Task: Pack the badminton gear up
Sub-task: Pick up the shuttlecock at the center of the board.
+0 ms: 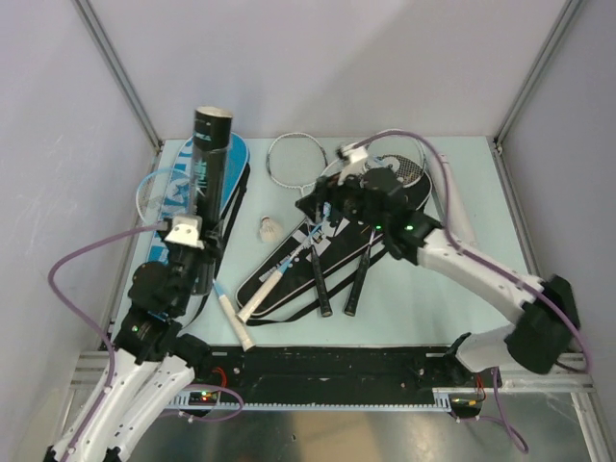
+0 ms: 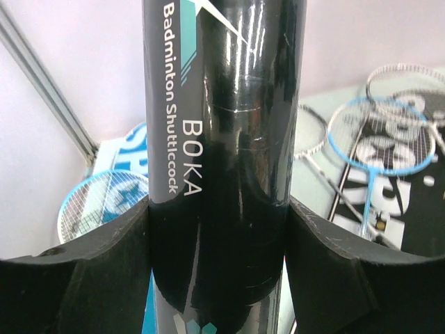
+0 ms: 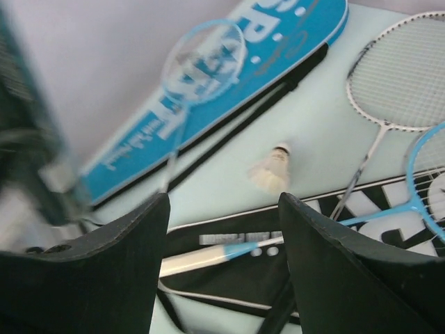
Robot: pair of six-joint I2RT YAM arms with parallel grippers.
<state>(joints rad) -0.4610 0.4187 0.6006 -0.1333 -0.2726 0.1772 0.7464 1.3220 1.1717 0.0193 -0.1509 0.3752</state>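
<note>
Got a black tube (image 1: 210,159) standing upright over the left side of the desk (image 1: 423,289), pinched on both sides by the left jaws, with "BOKA Badminton Shuttlecock" printed down its side. Can't tell if its bottom end touches anything. Behind and under it, seeing a blue bag (image 1: 234,168) with the head of a blue-rimmed racket (image 1: 154,192) overlapping it. As for the right jaws: spread wide, gripping nothing, hanging above a black bag (image 1: 337,269) laid diagonally across the middle of the desk. Can spot one loose white shuttlecock (image 1: 269,229) on the bare desk between the two bags, just off the black bag's edge, and framed between the spread jaws in the right wrist view. On the black bag, counting two black-handled rackets (image 1: 322,284) side by side plus a blue and white handled one (image 1: 265,289) next to them. Also a white racket (image 1: 296,159) lying flat toward the back, beside the blue bag
</note>
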